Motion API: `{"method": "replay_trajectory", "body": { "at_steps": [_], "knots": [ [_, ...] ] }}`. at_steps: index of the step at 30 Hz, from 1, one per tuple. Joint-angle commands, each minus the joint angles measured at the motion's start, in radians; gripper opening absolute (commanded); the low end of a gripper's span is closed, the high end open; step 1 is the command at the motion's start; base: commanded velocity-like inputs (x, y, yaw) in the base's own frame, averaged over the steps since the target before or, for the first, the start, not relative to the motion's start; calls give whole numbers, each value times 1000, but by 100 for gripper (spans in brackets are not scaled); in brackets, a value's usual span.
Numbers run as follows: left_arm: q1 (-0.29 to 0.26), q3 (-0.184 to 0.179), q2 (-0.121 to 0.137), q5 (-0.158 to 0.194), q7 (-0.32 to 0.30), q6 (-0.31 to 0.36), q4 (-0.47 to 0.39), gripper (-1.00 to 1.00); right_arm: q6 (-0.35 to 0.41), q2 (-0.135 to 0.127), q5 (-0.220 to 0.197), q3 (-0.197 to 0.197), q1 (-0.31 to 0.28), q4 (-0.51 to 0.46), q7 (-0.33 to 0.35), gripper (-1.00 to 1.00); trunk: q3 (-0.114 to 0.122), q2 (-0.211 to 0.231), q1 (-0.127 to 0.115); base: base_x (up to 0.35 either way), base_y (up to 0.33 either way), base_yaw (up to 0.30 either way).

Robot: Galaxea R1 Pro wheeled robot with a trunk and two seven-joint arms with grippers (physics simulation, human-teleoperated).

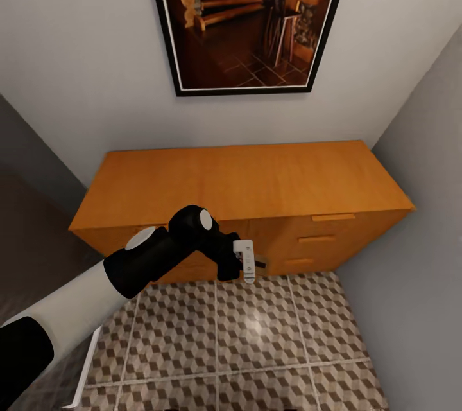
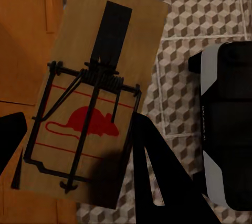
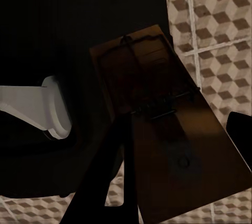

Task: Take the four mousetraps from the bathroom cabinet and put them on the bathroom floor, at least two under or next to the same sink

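The orange-brown cabinet [image 1: 244,173] stands against the wall, its flat top bare. My left gripper [image 1: 247,264] hangs in front of its drawers, well above the cube-patterned floor [image 1: 256,334]. In the left wrist view a tan mousetrap [image 2: 100,103] with a red mouse print and dark wire sits between the fingers of the left gripper [image 2: 79,145], which is shut on it. In the right wrist view a second mousetrap [image 3: 157,103], in shadow, is gripped by the right gripper [image 3: 176,140] over the floor tiles [image 3: 220,14].
A framed picture [image 1: 250,13] hangs above the cabinet. A grey wall [image 1: 423,205] closes the right side and a dark wall [image 1: 32,218] the left. Drawer handles [image 1: 333,217] show on the cabinet front. My own black-and-white body [image 2: 226,129] is close by.
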Motion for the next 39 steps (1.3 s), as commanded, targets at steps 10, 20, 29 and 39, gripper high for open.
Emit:
{"method": "replay_trajectory", "body": {
  "at_steps": [10, 20, 29, 39],
  "knots": [
    [-1, -3, 0, -7, -10, 7, 1, -100, -2, 1, -1, -8, 1, -2, -1, -100, -1, -2, 0, -333, 0, 0],
    [2, -36, 0, -5, -7, 8, 23, -100, -2, 1, -1, -9, 1, -2, -2, -100, -1, -2, 0, -103, 0, 0],
    [4, -38, 0, -1, -7, 8, 84, -100, -2, -3, -1, -12, 1, -4, -2, -100, -1, -2, 0, -1, 0, 0],
    [194, -36, 36, 49, 268, -35, 285, -100, -2, -19, 0, -14, 1, -134, -12, -100, -1, -2, 0, 0, 0, 0]
  ]
}}
